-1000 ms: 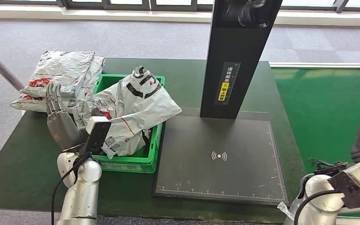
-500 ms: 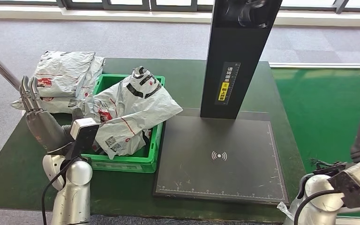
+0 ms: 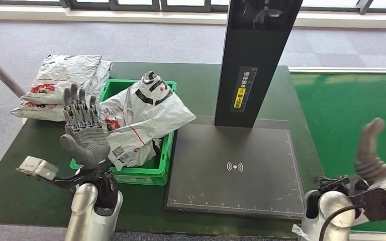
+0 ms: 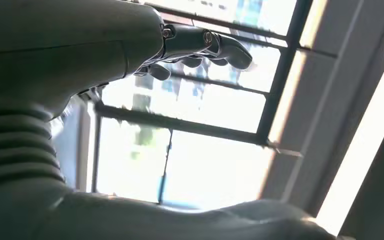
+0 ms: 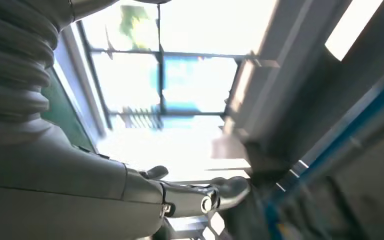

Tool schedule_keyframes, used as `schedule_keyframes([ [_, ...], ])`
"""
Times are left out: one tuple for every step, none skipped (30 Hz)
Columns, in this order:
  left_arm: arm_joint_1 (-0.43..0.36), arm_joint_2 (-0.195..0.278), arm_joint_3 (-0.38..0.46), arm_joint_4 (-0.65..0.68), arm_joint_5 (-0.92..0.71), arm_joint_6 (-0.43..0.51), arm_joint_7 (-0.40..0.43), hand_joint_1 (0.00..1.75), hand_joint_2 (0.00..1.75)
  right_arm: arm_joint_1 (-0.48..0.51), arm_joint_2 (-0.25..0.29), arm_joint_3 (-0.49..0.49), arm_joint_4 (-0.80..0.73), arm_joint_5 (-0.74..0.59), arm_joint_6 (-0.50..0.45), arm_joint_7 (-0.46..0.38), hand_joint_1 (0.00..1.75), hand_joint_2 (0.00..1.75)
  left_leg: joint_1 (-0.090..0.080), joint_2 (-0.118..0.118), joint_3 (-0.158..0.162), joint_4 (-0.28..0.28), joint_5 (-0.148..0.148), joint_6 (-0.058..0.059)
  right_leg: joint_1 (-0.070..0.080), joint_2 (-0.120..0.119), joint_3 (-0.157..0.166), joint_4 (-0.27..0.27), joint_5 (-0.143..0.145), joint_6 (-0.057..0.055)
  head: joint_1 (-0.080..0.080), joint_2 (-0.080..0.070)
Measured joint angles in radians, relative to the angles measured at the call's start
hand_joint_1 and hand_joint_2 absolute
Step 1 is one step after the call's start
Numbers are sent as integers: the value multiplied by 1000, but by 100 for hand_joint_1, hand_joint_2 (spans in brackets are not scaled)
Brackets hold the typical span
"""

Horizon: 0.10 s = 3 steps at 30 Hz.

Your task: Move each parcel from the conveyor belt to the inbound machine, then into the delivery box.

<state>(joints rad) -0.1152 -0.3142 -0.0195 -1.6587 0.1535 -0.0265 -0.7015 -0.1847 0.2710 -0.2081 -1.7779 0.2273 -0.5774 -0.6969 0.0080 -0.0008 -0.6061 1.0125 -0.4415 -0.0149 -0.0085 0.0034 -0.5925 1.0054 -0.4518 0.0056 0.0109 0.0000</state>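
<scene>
A white-and-grey parcel (image 3: 146,113) with black and red print lies heaped in the green delivery box (image 3: 140,175) on the left of the table. My left hand (image 3: 84,135) stands upright in front of the box's near left corner, fingers spread and holding nothing; in the left wrist view the left hand (image 4: 80,45) shows bare against windows. My right hand (image 3: 373,150) is raised at the lower right, beside the green conveyor belt (image 3: 352,115), and is empty. In the right wrist view the right hand (image 5: 80,190) has its fingers stretched out.
The inbound machine's black scan pad (image 3: 236,168) lies mid-table with its tall black post (image 3: 256,60) behind it. More white parcels (image 3: 65,83) are stacked at the table's far left corner. The dark green table (image 3: 25,165) ends close in front of me.
My left hand has swung right and turned upright, now in front of the box. My right hand has sunk a little, its fingers now pointing up at the lower right. The parcels have not moved.
</scene>
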Motion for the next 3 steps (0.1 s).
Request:
schedule_keyframes([
  [6, 0, -2, -10, 24, -63, -1, 0, 175, 3, -17, 22, 41, -64, 71, 1, 0, 175, 0, 0, 0, 0, 0, 0, 0, 0, 0, 0, 0, 0, 0, 0],
  [10, 0, -4, -17, 29, -97, -1, 0, 175, 3, -33, 41, 80, -113, 147, 1, 0, 175, 0, 0, 0, 0, 0, 0, 0, 0, 0, 0, 0, 0, 0, 0],
  [12, 1, -5, -21, 27, -107, -1, 0, 175, 3, -41, 50, 99, -137, 190, 1, 0, 175, 0, 0, 0, 0, 0, 0, 0, -1, 0, 0, 0, 0, 0, 0],
])
